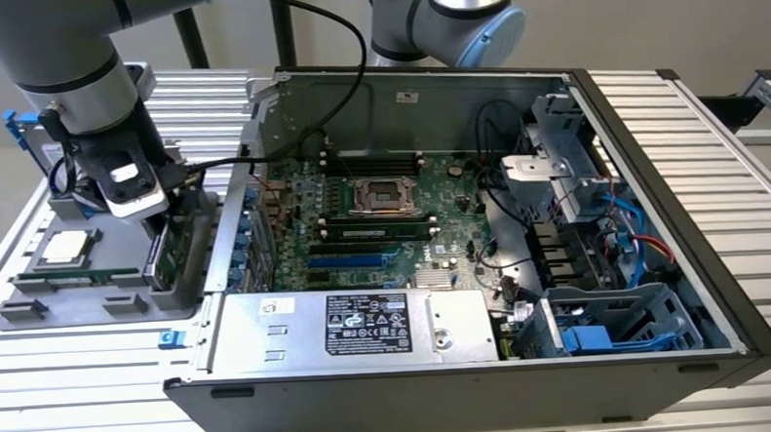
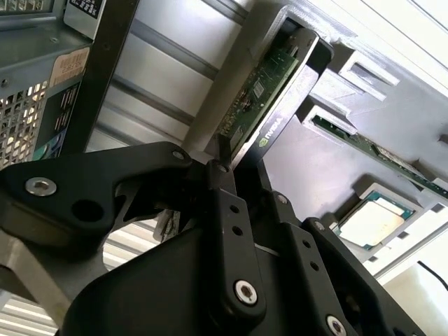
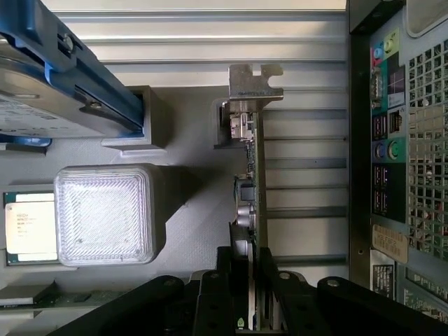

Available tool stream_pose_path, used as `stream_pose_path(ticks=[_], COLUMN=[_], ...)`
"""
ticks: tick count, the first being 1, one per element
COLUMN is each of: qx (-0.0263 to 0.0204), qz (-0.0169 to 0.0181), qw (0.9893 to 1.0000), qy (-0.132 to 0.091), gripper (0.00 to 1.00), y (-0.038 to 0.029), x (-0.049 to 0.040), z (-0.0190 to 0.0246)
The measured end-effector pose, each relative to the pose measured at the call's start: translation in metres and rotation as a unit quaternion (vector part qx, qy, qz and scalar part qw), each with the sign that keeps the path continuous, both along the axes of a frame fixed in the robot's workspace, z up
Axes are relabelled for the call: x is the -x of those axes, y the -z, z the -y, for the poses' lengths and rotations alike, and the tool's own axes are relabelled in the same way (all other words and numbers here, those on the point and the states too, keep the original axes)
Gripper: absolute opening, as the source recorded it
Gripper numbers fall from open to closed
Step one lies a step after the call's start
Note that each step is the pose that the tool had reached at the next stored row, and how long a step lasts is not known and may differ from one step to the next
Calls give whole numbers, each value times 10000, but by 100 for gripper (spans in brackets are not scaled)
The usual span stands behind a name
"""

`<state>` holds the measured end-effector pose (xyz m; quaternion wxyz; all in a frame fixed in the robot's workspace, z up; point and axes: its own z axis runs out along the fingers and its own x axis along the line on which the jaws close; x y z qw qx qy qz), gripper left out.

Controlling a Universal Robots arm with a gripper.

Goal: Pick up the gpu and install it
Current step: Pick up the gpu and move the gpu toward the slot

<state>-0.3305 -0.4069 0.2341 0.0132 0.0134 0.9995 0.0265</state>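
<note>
The gpu (image 1: 166, 253) stands on edge in a slot of the grey parts tray (image 1: 103, 292), at the exterior view's left, beside the open computer case. My gripper (image 1: 151, 214) reaches down onto the gpu's top edge. In the first wrist view the black fingers (image 3: 269, 269) sit tight on both faces of the gpu (image 3: 255, 175), and its silver bracket (image 3: 255, 82) lies at the far end. In the second wrist view my gripper (image 2: 227, 168) clamps the gpu (image 2: 262, 91), green board on one face and black shroud on the other. Its far end still rests in the tray's holder.
The open computer case (image 1: 646, 214) with its motherboard (image 1: 373, 226) lies at the exterior view's right, with a power supply (image 1: 351, 325) along its near side. The tray also holds a processor (image 1: 68, 247), a memory stick (image 2: 364, 147) and a blue-framed hard drive (image 3: 63, 77). The case's rear panel (image 3: 392, 140) is close beside the gpu.
</note>
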Motion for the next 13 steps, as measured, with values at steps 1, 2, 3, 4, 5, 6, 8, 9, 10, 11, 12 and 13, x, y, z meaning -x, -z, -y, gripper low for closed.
stream_pose_path(ticks=[1,2,3,4,5,6,8,9,10,11,12,13], qx=[0,0,0,1,0,0,0,0,0,0,0,0], qz=[0,-1,-1,-1,-1,-1,0,0,-1,-1,0,0], qw=[10000,10000,10000,10000,10000,10000,10000,10000,10000,10000,10000,10000], qy=[0,0,0,0,0,0,0,0,0,0,0,0], gripper=[0,0,0,0,0,0,0,0,0,0,0,0], y=[0,0,1,1,2,2,3,4,4,4,5,5], x=[0,0,0,0,0,0,0,0,0,0,0,0], z=[0,0,0,0,0,0,0,0,0,0,0,0])
